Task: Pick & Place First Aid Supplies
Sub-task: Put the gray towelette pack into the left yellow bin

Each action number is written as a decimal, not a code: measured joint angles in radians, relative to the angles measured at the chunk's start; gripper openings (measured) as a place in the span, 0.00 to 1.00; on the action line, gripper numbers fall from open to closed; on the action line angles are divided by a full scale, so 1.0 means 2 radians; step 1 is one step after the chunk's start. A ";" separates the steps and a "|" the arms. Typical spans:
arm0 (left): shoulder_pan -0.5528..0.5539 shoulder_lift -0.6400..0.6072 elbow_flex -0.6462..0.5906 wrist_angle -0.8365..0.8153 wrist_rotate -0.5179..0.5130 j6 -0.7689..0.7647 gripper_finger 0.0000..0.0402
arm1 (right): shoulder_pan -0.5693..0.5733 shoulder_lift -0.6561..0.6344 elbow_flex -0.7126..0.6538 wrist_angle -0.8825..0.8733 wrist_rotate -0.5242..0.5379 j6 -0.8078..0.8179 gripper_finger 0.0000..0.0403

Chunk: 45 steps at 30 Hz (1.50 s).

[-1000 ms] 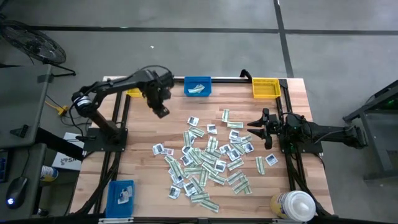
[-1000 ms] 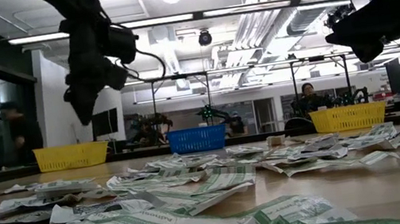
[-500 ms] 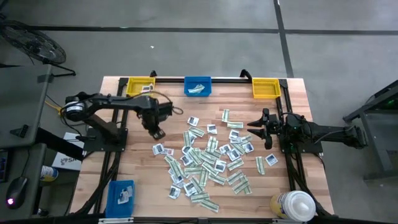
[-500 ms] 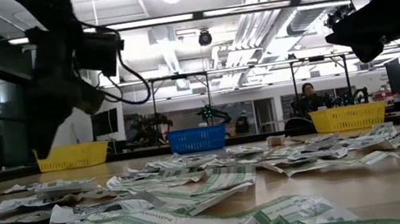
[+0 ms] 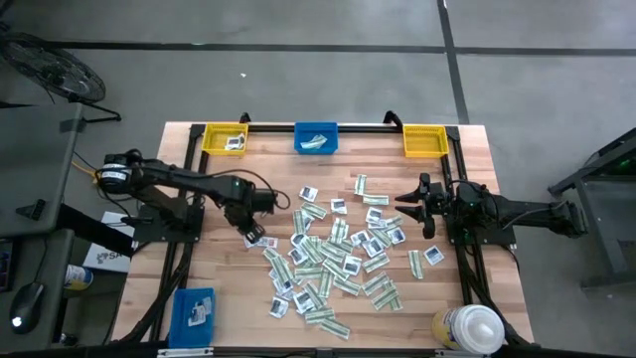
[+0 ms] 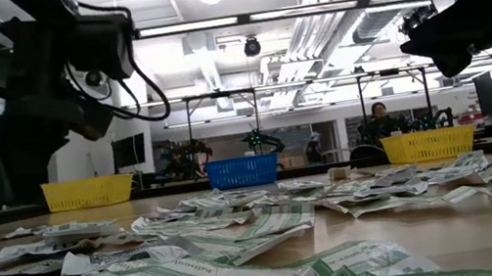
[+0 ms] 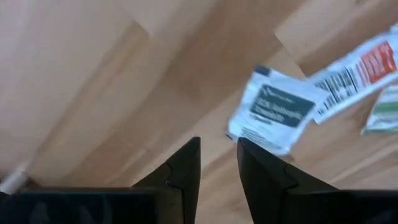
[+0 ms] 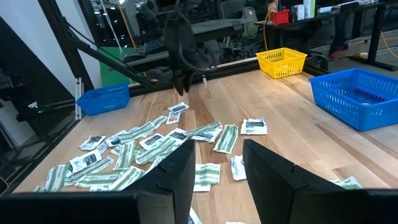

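Surface: pale wooden table point(image 5: 467, 149), paper packets heaped mid-table.
Left gripper point(image 5: 252, 231): narrowly parted, empty, just beside squarish white packet point(image 5: 266, 242).
Right gripper point(image 5: 409, 204): parted, empty, waiting.

We see the first aid supplies point(image 5: 333, 254) lying flat in a loose scatter mid-table: squarish white packets with dark marks mixed with narrow green-and-white strips, many overlapping. One white packet with a dark label point(image 7: 273, 109) lies at the pile's left edge, beside a strip with barcode and red mark point(image 7: 357, 71).
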 joint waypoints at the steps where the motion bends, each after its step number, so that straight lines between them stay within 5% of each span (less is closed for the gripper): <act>1: -0.007 0.001 0.000 0.001 -0.002 -0.009 0.26 | 0.000 0.000 0.000 0.000 0.000 0.000 0.32; 22: -0.035 0.026 -0.001 0.029 -0.014 -0.058 0.26 | 0.000 0.000 0.000 0.000 0.000 0.000 0.32; 39: -0.051 0.023 -0.067 0.107 -0.009 -0.091 0.26 | 0.000 0.000 0.000 0.000 0.000 0.000 0.32; 45: -0.050 0.023 -0.070 0.111 -0.006 -0.101 0.17 | 0.000 0.000 0.000 0.000 0.000 0.000 0.32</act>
